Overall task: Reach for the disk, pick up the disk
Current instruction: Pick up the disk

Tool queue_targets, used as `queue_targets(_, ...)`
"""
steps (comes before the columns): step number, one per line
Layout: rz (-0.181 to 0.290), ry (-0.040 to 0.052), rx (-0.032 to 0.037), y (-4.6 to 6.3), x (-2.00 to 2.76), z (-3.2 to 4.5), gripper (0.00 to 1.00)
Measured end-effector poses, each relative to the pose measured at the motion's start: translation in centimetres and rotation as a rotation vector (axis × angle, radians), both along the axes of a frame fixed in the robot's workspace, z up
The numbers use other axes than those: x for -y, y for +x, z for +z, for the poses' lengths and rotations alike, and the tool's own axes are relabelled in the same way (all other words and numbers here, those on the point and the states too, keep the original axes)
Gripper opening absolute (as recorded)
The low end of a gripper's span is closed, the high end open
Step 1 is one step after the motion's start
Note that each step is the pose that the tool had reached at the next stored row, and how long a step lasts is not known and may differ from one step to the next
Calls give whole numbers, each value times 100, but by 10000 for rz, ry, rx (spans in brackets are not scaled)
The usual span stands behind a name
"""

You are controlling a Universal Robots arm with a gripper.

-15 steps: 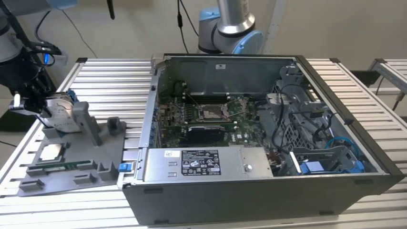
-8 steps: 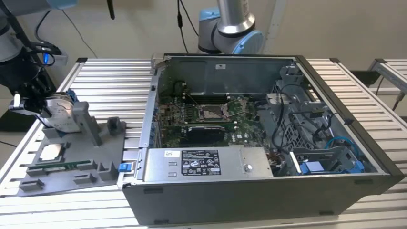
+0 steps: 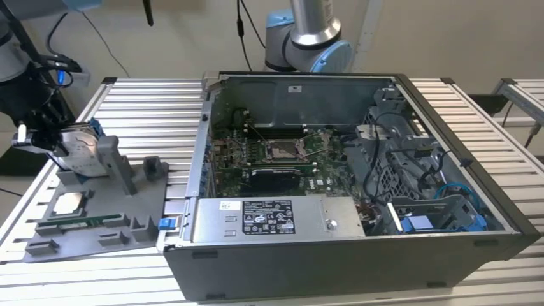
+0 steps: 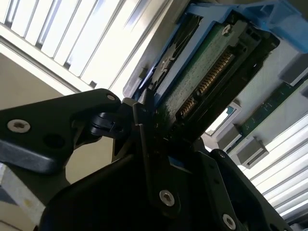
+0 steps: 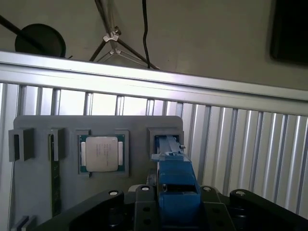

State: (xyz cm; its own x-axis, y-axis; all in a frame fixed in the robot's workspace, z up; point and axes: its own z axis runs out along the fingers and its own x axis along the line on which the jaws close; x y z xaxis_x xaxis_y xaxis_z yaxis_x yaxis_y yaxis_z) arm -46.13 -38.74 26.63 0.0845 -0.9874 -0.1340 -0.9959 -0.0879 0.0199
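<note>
gripper [image 3: 53,141]: at the exterior view's left, on the standing disk. Reads as clamped on it, with no gap on either side in both wrist views.
disk [image 3: 83,148]: upright on edge in a slot of the grey fixture [image 3: 140,204], not lifted out yet. My read is it stands that way so both flat faces stay free for a pinch.
chip [image 3: 71,201]: flat in its own pocket, nearer than the disk and apart from it.
memory stick [image 3: 85,222]: lies in a groove at the fixture's near edge, untouched.
computer case [image 3: 340,261]: open on the slatted table [image 3: 153,108], right of the fixture, well clear of the arm.
power-supply box [image 3: 272,218]: inside the case, near side.
exterior view adds: the whole layout, and the disk seated in its slot.
first wrist view adds: blue rail [image 5: 177,185] edge-on between the linkages, with the chip to the left of it.
second wrist view adds: the disk's green board face [image 4: 202,72] and its contact row.
</note>
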Motion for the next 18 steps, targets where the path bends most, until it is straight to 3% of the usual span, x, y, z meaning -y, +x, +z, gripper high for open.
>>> queue_targets(11, 0, 0, 0, 0, 0, 83, 0)
queue_targets(18, 0, 0, -1, 0, 0, 199, 0)
